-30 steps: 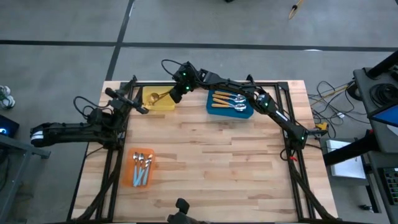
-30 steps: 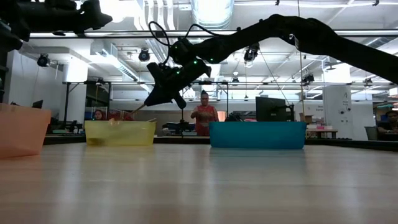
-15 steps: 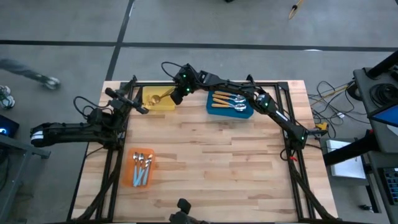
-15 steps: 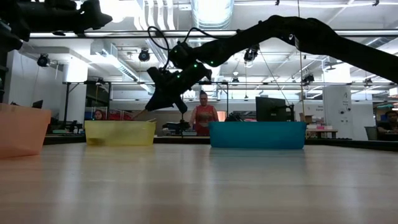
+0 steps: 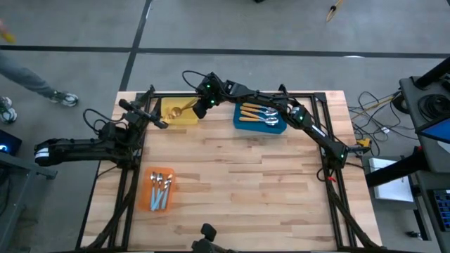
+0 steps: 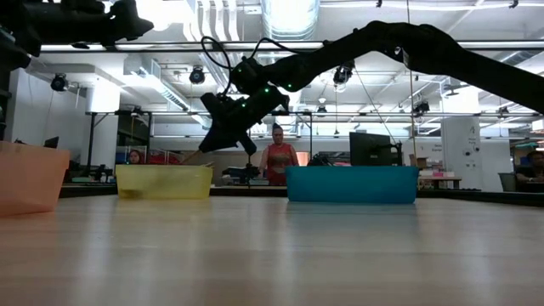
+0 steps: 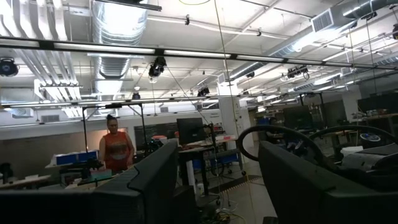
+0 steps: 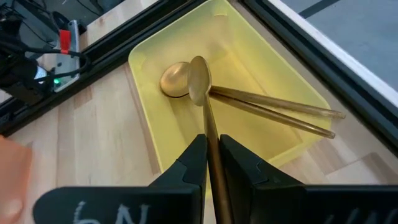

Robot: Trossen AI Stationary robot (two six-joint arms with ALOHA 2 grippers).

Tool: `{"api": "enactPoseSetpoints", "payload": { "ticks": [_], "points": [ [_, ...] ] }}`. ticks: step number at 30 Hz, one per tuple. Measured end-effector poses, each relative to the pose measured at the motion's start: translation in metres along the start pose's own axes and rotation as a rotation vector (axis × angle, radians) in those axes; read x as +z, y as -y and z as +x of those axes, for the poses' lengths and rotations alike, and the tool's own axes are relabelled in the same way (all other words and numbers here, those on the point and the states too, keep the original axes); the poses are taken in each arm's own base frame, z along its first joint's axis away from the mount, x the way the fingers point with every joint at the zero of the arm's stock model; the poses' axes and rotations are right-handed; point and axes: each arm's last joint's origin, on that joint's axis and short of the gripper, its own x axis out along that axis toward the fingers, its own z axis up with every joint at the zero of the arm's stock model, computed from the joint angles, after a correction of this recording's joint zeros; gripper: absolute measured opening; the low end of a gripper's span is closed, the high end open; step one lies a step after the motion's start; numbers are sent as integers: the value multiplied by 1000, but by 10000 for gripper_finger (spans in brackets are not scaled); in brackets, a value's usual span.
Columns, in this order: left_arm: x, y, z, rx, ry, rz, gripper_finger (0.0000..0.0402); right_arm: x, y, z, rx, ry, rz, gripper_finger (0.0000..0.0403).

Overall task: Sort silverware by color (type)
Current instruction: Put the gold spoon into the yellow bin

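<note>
Honestly, I can't count the spoons in the orange tray (image 5: 150, 195). My right gripper (image 8: 211, 158) pinches 1 gold spoon (image 8: 205, 106) over the yellow tray (image 8: 273, 93), which holds 2 more; left gripper (image 5: 156, 119) spread.

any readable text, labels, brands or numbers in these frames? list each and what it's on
Nothing reads with certainty.
White handwritten marks on the right gripper body, in the right wrist view: partly cut off by the frame edge, roughly "N"; the rest cannot be read.
Yellow tray, gold spoon in the gripper, blue tray, orange tray: no print visible.
Room beyond the table: no readable signs or screens.
</note>
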Motion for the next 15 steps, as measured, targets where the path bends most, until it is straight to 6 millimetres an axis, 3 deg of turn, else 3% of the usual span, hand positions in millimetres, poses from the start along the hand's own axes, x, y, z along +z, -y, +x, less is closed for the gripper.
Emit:
{"api": "enactPoseSetpoints", "payload": {
  "ticks": [15],
  "points": [
    [0,0,0,0,0,0,205,0,0,0,-9,1,-5,26]
  ]
}}
